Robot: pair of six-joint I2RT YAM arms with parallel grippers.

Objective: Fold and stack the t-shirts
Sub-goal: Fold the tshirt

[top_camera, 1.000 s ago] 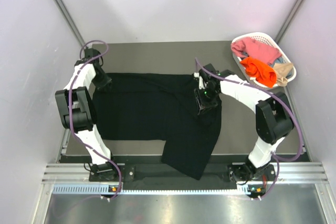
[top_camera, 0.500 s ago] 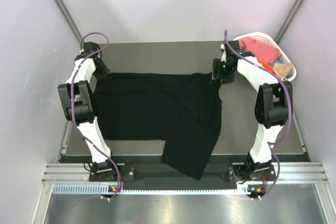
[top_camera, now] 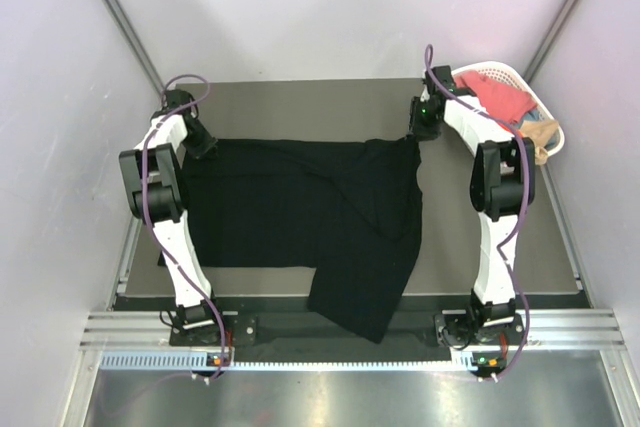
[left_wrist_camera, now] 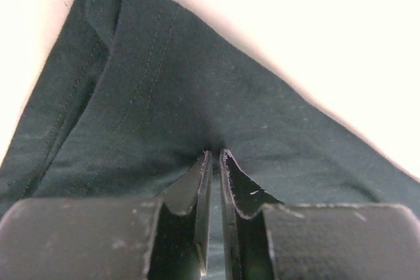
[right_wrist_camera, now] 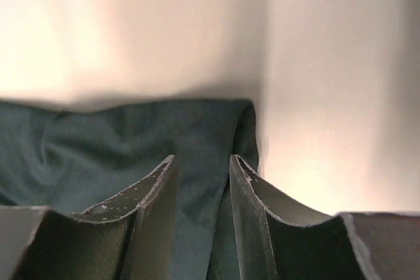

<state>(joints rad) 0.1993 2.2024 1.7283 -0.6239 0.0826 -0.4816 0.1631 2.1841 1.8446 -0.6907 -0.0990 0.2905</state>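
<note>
The far strip of the dark grey table (top_camera: pixel 300 105) lies bare, giving open passage beyond the large black cloth t-shirt (top_camera: pixel 280 207), which covers the middle and hangs over the near edge. More bare table runs between the shirt and the right arm (top_camera: pixel 497 182). The white oval slatted basket (top_camera: pixel 500 65) crowds the far right corner just beside that arm. The pale side walls (top_camera: pixel 60 147) hem in both flanks.

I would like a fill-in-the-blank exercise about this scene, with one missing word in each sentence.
The t-shirt spread on the table is ___ in colour.
The white basket stands at the table's far ___ corner.
Part of the t-shirt hangs over the table's ___ edge.
The left tool and the right tool are at the t-shirt's ___ corners.
Missing words: black; right; near; far.
</note>
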